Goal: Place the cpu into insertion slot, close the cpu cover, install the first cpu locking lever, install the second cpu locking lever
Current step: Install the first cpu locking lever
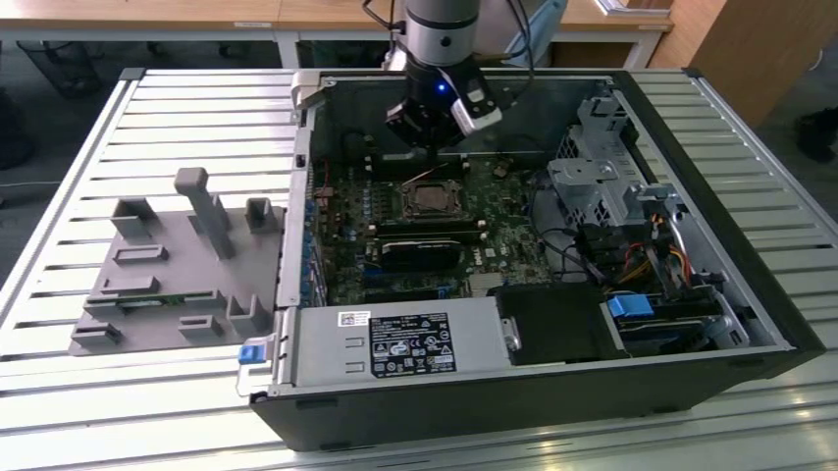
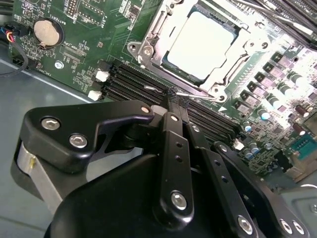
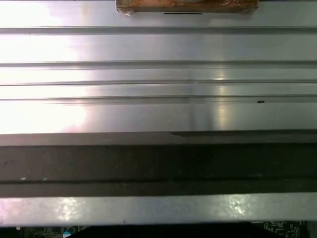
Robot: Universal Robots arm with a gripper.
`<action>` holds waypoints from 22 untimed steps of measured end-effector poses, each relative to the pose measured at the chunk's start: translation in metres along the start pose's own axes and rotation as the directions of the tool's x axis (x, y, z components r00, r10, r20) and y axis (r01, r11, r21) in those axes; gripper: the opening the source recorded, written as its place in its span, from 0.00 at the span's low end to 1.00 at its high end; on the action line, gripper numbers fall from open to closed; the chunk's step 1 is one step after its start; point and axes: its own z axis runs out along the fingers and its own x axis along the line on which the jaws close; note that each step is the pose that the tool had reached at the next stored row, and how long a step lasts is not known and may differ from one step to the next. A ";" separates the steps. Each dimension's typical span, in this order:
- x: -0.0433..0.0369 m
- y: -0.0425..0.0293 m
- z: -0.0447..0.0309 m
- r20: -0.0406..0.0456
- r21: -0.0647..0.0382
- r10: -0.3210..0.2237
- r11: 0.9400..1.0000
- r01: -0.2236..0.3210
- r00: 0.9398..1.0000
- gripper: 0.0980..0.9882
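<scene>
Exterior view: my jaws hang close beside the insertion slot [image 1: 429, 201]. Second wrist view: the cpu [image 2: 200, 44] lies seated under the cpu cover [image 2: 148, 47]; my jaws, pressed together, meet the thin locking lever [image 2: 190, 95], which I judge wants a slow, steady push.

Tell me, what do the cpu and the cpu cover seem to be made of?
The cpu: probably metal on top, pale matte grey, smooth and flat. The cpu cover: likely bare metal, silvery, with bright glints on its bent edges.
</scene>
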 end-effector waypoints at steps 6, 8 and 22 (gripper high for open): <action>-0.0025 0.0001 0.0016 0.000 0.000 0.000 1.000 0.000 1.000 0.01; -0.0035 0.0001 0.0022 0.000 0.000 0.000 1.000 0.000 1.000 0.01; -0.0121 0.0000 0.0102 0.000 0.000 0.000 1.000 0.000 1.000 0.01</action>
